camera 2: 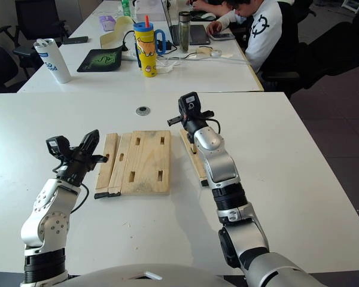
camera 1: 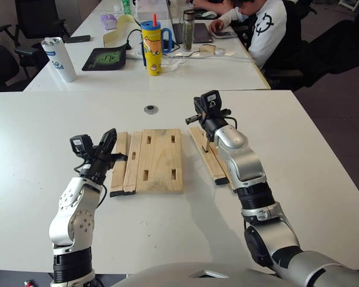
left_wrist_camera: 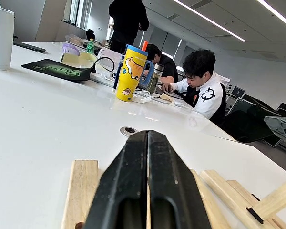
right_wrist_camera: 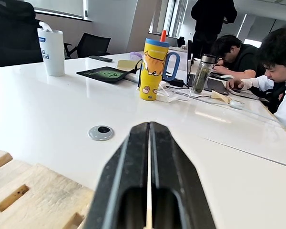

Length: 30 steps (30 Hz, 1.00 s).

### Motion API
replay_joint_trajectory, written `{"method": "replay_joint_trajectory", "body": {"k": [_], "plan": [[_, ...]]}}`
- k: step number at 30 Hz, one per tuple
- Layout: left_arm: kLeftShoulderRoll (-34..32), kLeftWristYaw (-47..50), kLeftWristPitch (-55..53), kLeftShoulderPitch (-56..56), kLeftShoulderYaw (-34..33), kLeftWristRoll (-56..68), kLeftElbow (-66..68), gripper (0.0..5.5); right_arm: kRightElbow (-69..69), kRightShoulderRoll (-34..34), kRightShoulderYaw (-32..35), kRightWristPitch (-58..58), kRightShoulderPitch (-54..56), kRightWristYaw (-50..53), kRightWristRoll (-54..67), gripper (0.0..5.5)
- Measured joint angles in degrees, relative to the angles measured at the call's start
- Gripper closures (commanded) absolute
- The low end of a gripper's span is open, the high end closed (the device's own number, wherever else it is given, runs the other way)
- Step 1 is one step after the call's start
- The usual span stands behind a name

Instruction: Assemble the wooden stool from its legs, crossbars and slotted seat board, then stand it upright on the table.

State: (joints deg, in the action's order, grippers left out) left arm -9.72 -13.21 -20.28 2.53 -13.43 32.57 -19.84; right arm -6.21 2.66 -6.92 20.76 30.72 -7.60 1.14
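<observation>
Pale wood lies flat in the middle of the white table [camera 1: 36,137] in the head camera's two views. The slotted seat board [camera 1: 160,160] has four slots cut through it, and two narrow slats [camera 1: 118,176] lie side by side against its left edge. To the right of the board, across a strip of bare table, a small heap of legs and crossbars [camera 1: 210,161] lies partly under the right arm. The left gripper [camera 1: 109,142] hangs just over the outer slat's far half, pointing away from the robot. The right gripper [camera 1: 198,113] sits above the heap's far end, near the board's far right corner. A round grommet [camera 1: 150,109] is set in the table beyond the board. A yellow cup [camera 1: 151,48] and a white tumbler [camera 1: 58,58] stand on the next table.

In the left wrist view, the left gripper's black fingers meet along one seam with nothing between them. A slat shows beneath them. More pale strips lie off to one side, one of them tilted, with a dark end.

In the right wrist view, the right gripper's fingers are likewise pressed together, with only a hairline between them. A slotted corner of the seat board lies below, and the grommet and yellow cup are ahead.
</observation>
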Motion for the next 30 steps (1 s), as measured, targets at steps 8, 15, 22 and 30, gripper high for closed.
{"method": "replay_joint_trajectory", "body": {"k": [8,15,22,30], "plan": [[0.1,0.0,0.5,0.0,0.0,-0.1,0.0,5.5,6.9,-1.6,8.6,-20.7,0.9,8.7,-0.8,5.48],[1.1,0.1,2.0,0.2,0.8,-1.1,0.1,5.5,3.3,5.9,12.9,-9.8,0.0,3.5,2.0,5.28],[3.0,1.0,4.3,2.2,1.7,-2.5,-0.2,5.5,21.9,15.6,8.9,16.3,-17.8,-13.2,12.5,4.23],[5.6,2.6,7.2,3.9,2.9,-4.1,-0.8,5.5,30.0,18.8,7.8,41.4,-21.1,-14.8,19.8,2.96]]}}
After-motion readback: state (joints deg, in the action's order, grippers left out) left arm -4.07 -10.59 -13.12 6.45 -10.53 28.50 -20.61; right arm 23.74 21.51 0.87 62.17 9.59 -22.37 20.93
